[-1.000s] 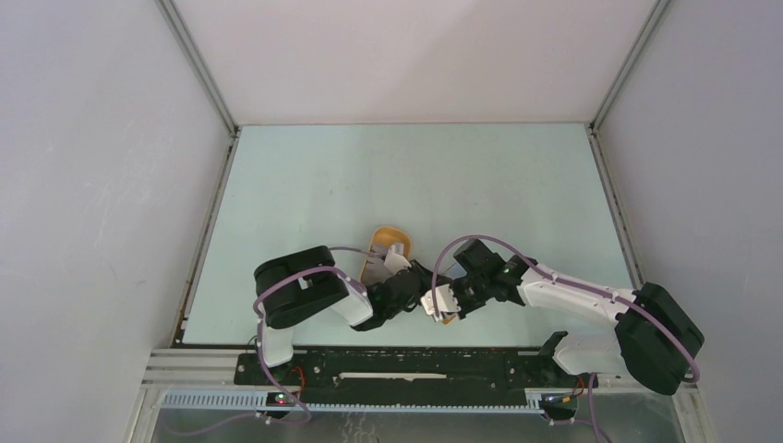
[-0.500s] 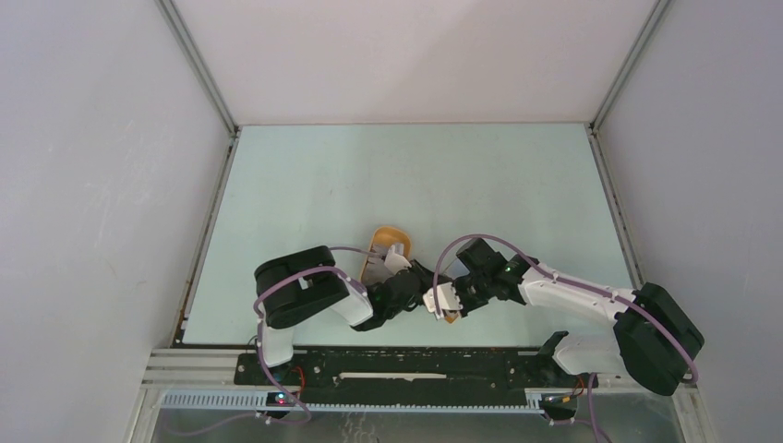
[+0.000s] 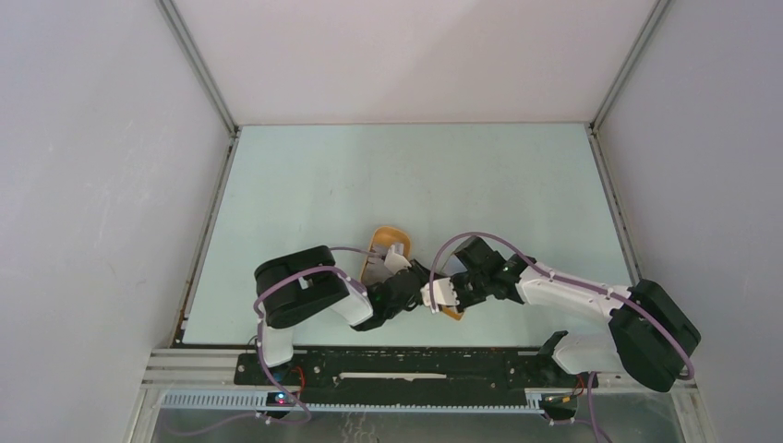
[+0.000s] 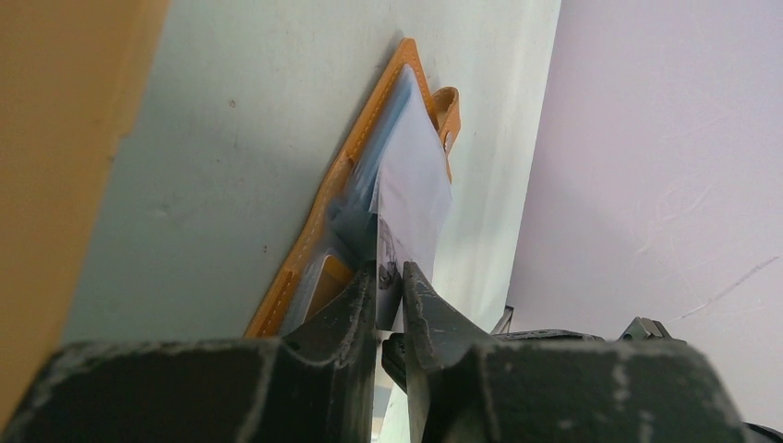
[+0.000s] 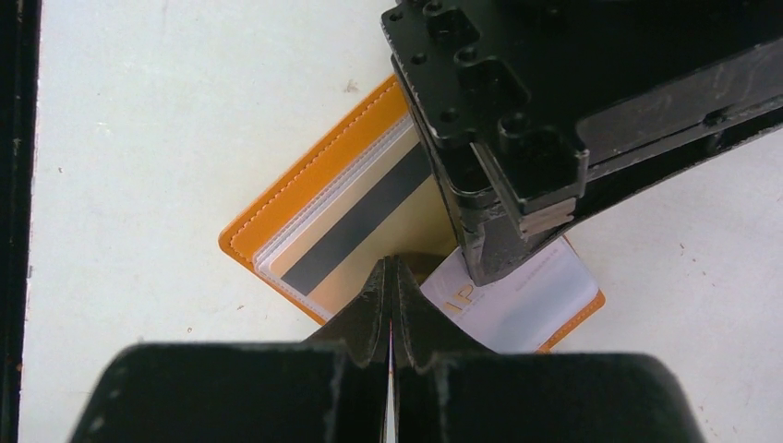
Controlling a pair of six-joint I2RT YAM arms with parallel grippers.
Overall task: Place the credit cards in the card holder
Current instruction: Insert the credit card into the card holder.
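My left fingers (image 4: pixel 355 309) clamped on card (image 4: pixel 415 185): thin, stiff, slick, I'd hold by short edge; right fingers (image 5: pixel 367 318) together, seemingly pinning open wallet (image 5: pixel 305 180), middle of counter (image 3: pixel 369 166) near edge

1. Counter (image 3: pixel 415 175): pale mint, matte, a few small specks in the close views.
2. Orange wallet (image 3: pixel 391 237): flat on counter near the middle, near end covered.
3. Wall panels (image 3: pixel 92 203): plain pale grey at left, back and right; aluminium posts (image 3: pixel 197 65) at back corners.
4. Black base plate (image 3: pixel 415 366): along near edge; slotted strip (image 3: pixel 388 400) just beside it, nearer the camera.
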